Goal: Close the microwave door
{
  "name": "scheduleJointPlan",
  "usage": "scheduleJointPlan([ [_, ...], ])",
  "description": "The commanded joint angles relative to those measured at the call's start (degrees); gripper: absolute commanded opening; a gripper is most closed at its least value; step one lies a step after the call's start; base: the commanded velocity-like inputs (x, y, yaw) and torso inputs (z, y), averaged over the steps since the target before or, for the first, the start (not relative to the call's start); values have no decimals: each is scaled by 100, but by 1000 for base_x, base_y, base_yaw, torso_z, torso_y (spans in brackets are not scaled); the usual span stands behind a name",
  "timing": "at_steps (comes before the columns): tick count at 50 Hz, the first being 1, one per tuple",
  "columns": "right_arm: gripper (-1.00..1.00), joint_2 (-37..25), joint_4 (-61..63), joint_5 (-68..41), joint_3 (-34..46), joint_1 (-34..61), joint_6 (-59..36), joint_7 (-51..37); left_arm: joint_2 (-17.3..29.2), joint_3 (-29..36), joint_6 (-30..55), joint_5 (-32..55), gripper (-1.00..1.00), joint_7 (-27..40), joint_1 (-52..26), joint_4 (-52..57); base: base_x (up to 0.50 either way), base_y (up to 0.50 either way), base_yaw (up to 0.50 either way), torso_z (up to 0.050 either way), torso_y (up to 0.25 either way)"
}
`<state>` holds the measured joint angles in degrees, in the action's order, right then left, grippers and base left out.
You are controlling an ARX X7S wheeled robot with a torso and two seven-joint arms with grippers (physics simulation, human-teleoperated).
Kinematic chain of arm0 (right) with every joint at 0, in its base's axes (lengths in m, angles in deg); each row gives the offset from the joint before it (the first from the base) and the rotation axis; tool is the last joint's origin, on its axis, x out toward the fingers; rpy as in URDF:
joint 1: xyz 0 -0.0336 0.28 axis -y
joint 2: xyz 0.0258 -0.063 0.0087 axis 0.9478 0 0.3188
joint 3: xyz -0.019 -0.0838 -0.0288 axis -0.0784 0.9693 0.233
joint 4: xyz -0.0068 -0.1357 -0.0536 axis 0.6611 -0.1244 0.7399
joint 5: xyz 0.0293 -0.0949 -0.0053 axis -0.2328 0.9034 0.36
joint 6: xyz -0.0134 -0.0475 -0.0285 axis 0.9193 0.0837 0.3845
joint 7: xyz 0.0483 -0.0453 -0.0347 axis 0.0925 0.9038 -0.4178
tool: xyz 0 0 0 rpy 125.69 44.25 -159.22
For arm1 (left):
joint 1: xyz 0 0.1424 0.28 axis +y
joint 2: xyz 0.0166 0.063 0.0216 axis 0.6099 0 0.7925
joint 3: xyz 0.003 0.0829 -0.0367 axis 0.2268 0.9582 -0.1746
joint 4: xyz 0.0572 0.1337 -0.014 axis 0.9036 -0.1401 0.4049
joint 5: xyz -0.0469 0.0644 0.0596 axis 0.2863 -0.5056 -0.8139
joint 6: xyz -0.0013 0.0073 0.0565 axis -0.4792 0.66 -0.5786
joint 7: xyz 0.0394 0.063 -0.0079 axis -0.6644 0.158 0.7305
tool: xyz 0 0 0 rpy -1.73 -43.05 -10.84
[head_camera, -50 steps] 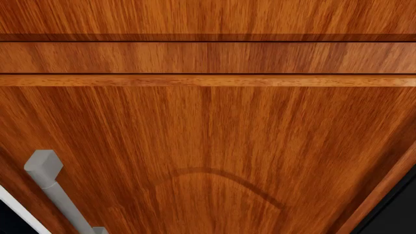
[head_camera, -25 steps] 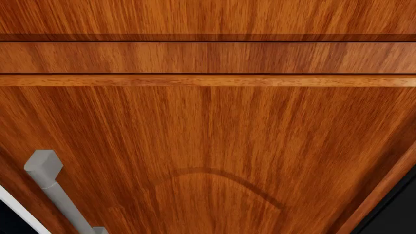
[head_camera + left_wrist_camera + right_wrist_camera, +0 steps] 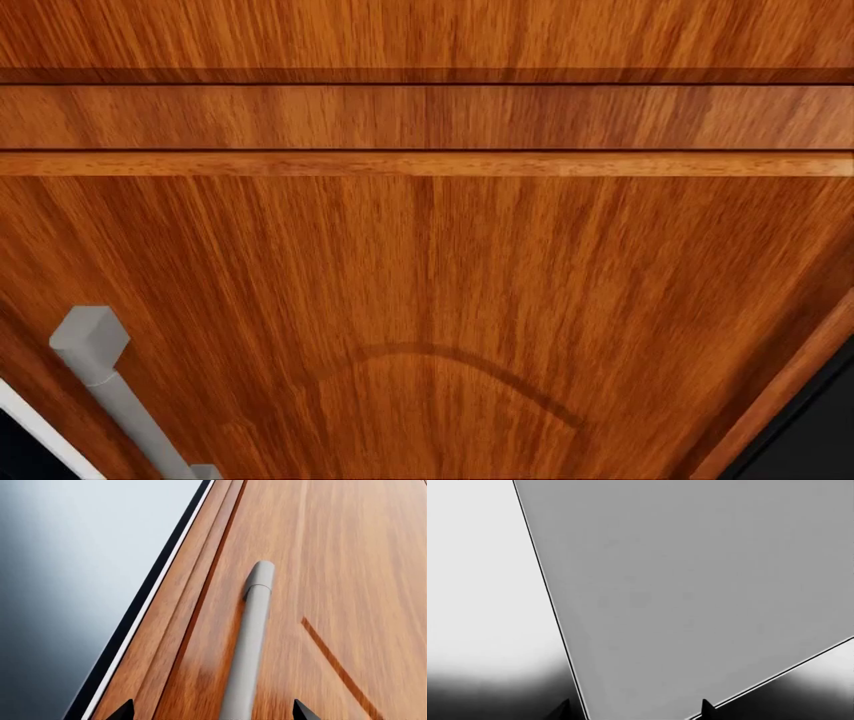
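The microwave door is out of view; I cannot recognise it in any frame. My left gripper (image 3: 213,712) is open, its two dark fingertips (image 3: 125,711) astride a grey bar handle (image 3: 252,640) on a wooden cabinet door (image 3: 347,580), apart from it. My right gripper (image 3: 635,711) is open too, with only its fingertips (image 3: 706,709) showing before a flat grey panel (image 3: 694,580) with a thin dark edge. Neither gripper shows in the head view.
A wooden cabinet front (image 3: 441,300) fills the head view at close range, with a horizontal rail (image 3: 427,164) and a grey handle (image 3: 107,380) at lower left. Beside the cabinet edge, the left wrist view shows a pale blue-grey surface (image 3: 67,580).
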<state>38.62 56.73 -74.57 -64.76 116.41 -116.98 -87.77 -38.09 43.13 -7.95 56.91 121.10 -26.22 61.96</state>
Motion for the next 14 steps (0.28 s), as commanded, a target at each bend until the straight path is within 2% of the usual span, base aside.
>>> scheduleJointPlan([
  [1,100,-50,-366,49,408,-1,-82,-190,28,21,-15,-3,100,3,12,10,0,0,0,0,0],
  [6,100,75,-340,279,223,-1,-94,-227,38,24,-25,-18,100,0,12,5,0,0,0,0,0],
  [14,100,-122,-1111,-1410,66,-1,-114,-1891,56,38,-44,-21,100,6,-6,-6,0,0,0,0,0],
])
